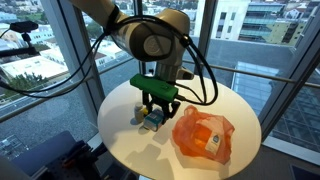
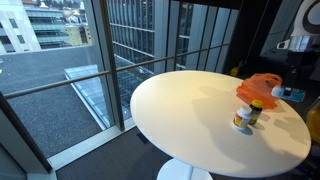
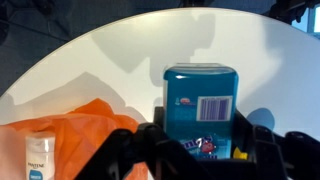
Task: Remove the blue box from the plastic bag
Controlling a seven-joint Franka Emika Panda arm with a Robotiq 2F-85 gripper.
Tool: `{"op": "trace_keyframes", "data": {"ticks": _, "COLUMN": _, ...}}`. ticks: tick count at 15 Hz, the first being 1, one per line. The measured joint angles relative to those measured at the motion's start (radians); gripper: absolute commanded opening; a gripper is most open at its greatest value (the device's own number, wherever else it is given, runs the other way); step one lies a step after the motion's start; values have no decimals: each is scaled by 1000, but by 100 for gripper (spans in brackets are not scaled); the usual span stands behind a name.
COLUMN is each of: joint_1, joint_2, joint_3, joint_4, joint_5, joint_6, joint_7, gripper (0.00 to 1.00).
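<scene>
Here the tool (image 1: 160, 105) hangs low over the round white surface (image 1: 125, 140), its fingers spread to either side of the blue box (image 3: 200, 95). They press on the box. The box is held between the tool's fingers, above the table, out of the orange plastic bag (image 1: 203, 135), barcode face up in the wrist view. The bag sits crumpled just beside the tool. A small white bottle (image 3: 40, 160) lies within the bag.
</scene>
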Motion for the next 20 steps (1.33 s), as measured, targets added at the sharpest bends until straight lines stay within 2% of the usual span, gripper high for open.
{"op": "trace_keyframes", "data": {"ticks": 2, "joint_1": 1, "joint_2": -1, "joint_3": 0, "joint_4": -2, "joint_5": 0, "joint_6": 1, "joint_7": 0, "gripper": 64}}
{"op": "trace_keyframes", "data": {"ticks": 3, "joint_1": 1, "joint_2": -1, "joint_3": 0, "joint_4": -2, "joint_5": 0, "joint_6": 1, "joint_7": 0, "gripper": 39}}
{"op": "trace_keyframes", "data": {"ticks": 7, "joint_1": 3, "joint_2": 7, "joint_3": 1, "joint_4": -3, "joint_5": 1, "joint_6": 9, "joint_7": -2, "gripper": 39}}
{"op": "trace_keyframes", "data": {"ticks": 11, "joint_1": 10, "joint_2": 57, "joint_3": 10, "joint_4": -11, "joint_5": 18, "joint_6": 104, "joint_7": -9, "gripper": 39}}
{"op": "trace_keyframes", "data": {"ticks": 20, "joint_1": 17, "joint_2": 208, "joint_3": 81, "joint_4": -7, "joint_5": 58, "joint_6": 285, "joint_7": -18, "gripper": 39}}
